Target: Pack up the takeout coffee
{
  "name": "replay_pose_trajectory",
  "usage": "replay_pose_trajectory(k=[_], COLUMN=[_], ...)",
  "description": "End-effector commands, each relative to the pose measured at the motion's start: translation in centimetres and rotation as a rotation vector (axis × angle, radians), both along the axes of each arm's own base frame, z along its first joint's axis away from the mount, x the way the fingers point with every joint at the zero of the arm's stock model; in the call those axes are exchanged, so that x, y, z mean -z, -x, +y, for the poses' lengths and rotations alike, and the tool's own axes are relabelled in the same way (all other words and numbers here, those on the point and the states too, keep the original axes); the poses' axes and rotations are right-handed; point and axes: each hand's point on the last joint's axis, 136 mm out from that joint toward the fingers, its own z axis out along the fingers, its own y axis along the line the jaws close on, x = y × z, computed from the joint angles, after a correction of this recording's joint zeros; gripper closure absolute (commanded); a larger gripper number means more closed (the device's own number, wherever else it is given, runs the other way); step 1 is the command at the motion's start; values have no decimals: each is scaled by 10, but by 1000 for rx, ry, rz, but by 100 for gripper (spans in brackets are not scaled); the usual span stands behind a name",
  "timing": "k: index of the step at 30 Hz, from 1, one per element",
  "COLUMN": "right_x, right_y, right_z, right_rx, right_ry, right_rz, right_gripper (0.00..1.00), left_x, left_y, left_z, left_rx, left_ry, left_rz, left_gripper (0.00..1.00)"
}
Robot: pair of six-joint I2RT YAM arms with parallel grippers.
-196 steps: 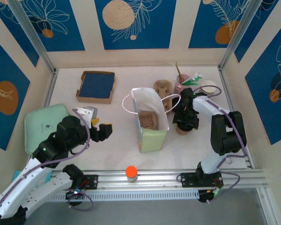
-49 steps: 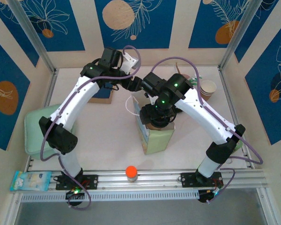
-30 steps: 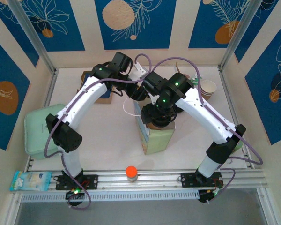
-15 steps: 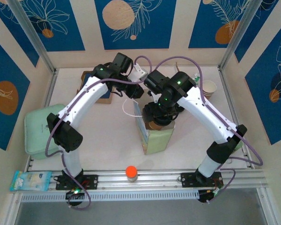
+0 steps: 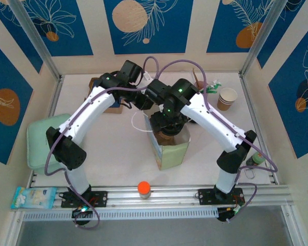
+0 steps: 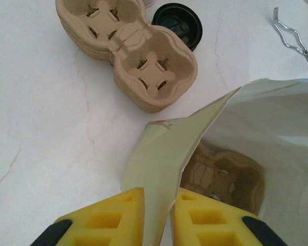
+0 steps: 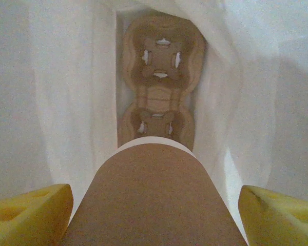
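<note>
A light green paper bag (image 5: 172, 151) stands open mid-table. My left gripper (image 6: 159, 221) is shut on the bag's back-left rim (image 6: 164, 154), its yellow fingers (image 6: 105, 218) pinching the paper wall. In the top view that gripper (image 5: 145, 101) sits just behind the bag. My right gripper (image 7: 154, 207) is shut on a brown paper coffee cup (image 7: 154, 197), upright in the bag's mouth, and hangs over the bag (image 5: 169, 125). A brown pulp cup carrier (image 7: 159, 87) lies on the bag's floor directly below the cup, also seen past the held rim (image 6: 226, 174).
A stack of pulp carriers (image 6: 138, 56) and a black lid (image 6: 177, 23) lie behind the bag. Paper cups (image 5: 227, 97) and a pink cup of stirrers (image 5: 200, 84) stand back right. A pale green tray (image 5: 41, 141) sits at left, an orange-capped object (image 5: 143, 188) at the front rail.
My left gripper has closed on the bag's rim. My right arm has shifted left and lifted the cup to the bag's mouth.
</note>
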Motion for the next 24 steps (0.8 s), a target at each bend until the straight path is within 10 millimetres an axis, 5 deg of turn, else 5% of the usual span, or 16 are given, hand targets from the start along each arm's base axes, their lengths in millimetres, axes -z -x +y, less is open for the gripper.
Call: replay_pose_trajectory(k=[1,7,12,24], right_x=[8,20,27,23], right_y=[23,38,34,32], right_z=[-18,1,-16,-21], right_rx=[-2,-29,26,56], right_ry=[122,0,50,-12], right_rz=[75,147,146,122], right_gripper=[60,60,61,61], left_x=[-10,-4,-6,-10], left_y=[9,7,4,4], left_z=[-2,0,2,7], left_rx=[23,3,-21,-40], left_ry=[13,-1,-4,-8], left_rz=[-35,-32,-44,-58], left_gripper=[80,82,85,89])
